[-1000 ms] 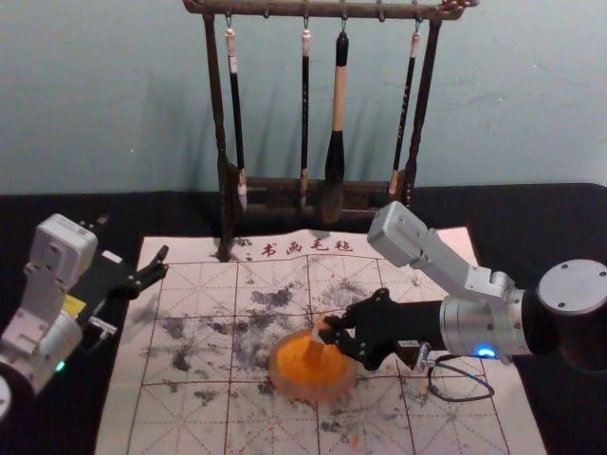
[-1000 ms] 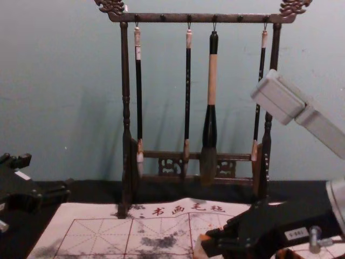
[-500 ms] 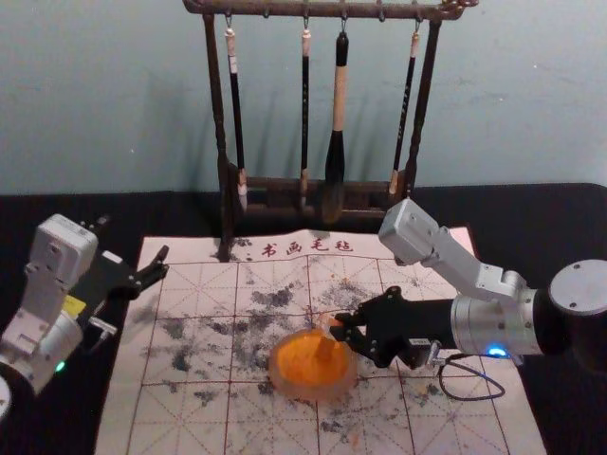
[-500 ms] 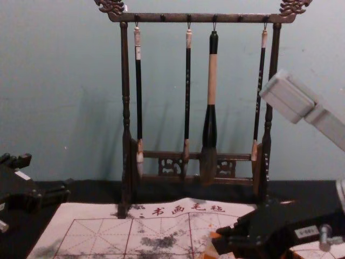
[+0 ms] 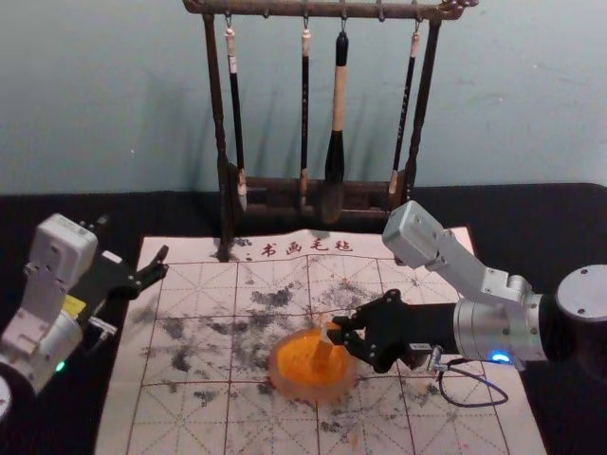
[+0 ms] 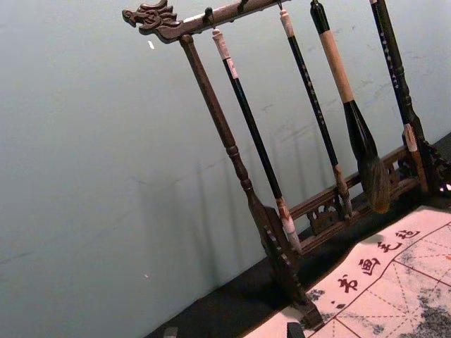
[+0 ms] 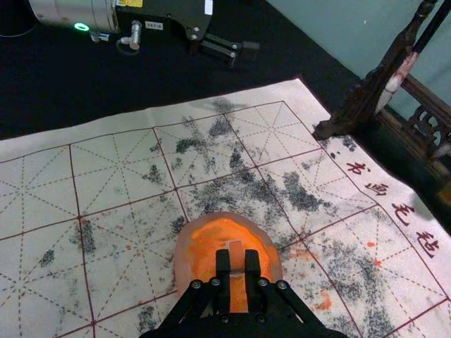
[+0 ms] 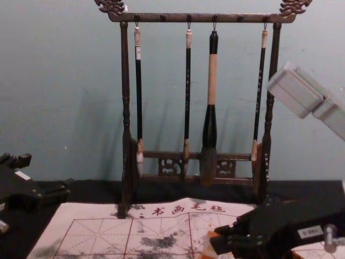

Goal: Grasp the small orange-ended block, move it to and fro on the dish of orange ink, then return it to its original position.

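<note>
The right gripper (image 5: 340, 332) was at the dish (image 5: 278, 387), reaching in from the robot's right side. Its fingers were narrow, and between them they held the small block (image 5: 323, 349). This block was pale in its upper part and orange in its lower part. It stood a little tilted, and its lower end was over the orange ink (image 5: 299, 358), inside the rim of the dish. Whether it touched the ink, I could not tell with certainty. In the right wrist view, the top of the block was seen between the two fingertips.

The left gripper (image 5: 134, 237) was parked near the far left corner of the white mat (image 5: 204, 417). Its fingers were wide apart, and it held nothing.

The dish was round and sat on the mat, which had printed squares, dark ink stains and some orange spots (image 7: 324, 301) near the dish. Behind, a dark wooden rack (image 5: 275, 8) stood at the far edge of the mat. On it hung three thin brushes (image 5: 236, 114) and one thick brush (image 5: 336, 161). A thin cable (image 5: 474, 406) made a loop below the right arm.
</note>
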Motion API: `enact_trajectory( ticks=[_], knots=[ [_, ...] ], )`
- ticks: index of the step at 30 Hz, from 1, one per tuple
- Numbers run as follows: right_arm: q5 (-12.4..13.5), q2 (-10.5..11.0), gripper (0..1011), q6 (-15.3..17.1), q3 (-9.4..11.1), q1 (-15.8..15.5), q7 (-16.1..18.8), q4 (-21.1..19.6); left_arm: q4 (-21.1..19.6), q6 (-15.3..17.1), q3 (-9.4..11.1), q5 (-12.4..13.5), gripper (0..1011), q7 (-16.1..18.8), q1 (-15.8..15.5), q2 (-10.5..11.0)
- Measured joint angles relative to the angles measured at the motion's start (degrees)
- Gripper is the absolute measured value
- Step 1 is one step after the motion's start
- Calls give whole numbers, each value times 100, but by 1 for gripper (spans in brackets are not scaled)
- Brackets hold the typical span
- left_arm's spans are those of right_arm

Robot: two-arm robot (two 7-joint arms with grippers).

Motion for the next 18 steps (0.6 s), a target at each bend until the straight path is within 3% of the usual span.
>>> enact_trajectory(
  ticks=[10,18],
  knots=[
    [14,36,98,-5,33,-7,-34,-57,0,0,0,0,1001,0,0,0],
    [153,315,98,-16,306,-223,-188,-399,0,0,0,0,1001,0,0,0]
  ],
)
